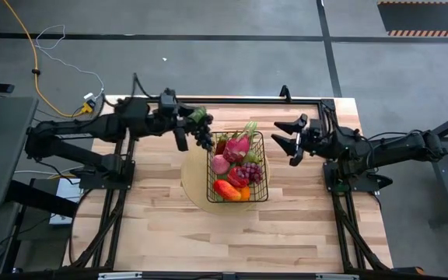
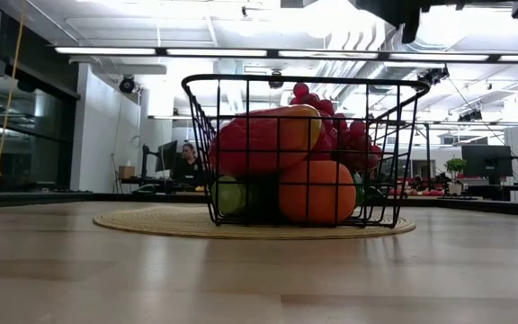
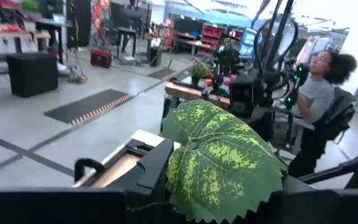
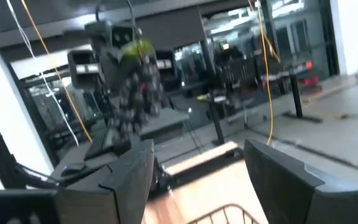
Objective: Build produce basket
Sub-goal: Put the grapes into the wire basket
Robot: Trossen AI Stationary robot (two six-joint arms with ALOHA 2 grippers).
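The black wire basket point(image 1: 238, 167) stands on a round tan mat near the table's middle. It holds a pink dragon fruit point(image 1: 237, 145), red grapes point(image 1: 252, 171), a red pepper point(image 2: 259, 139), an orange fruit point(image 2: 317, 191) and green pieces. My left gripper point(image 1: 191, 118) is raised just left of the basket's far left corner and is shut on a bunch of dark grapes point(image 1: 203, 137) with a green leaf point(image 3: 222, 158). My right gripper point(image 1: 286, 136) hovers open to the right of the basket, and its two fingers point(image 4: 129, 180) are partly spread, clear of the basket rim point(image 4: 225, 213). My left gripper holds the dark grape bunch by its top end, at the green leaf point(image 1: 199, 115), coming level from the table's left. The leaf hides the exact place of contact in the left wrist view. The bunch point(image 4: 138, 93) hangs below the fingers, lifted clear of table and basket.
The woven tan mat point(image 2: 151, 220) sticks out around the basket. Bare wooden table point(image 1: 208, 225) lies toward the near edge. Arm frames stand along the left and right sides. A person point(image 3: 319, 99) stands in the room beyond the table's right side.
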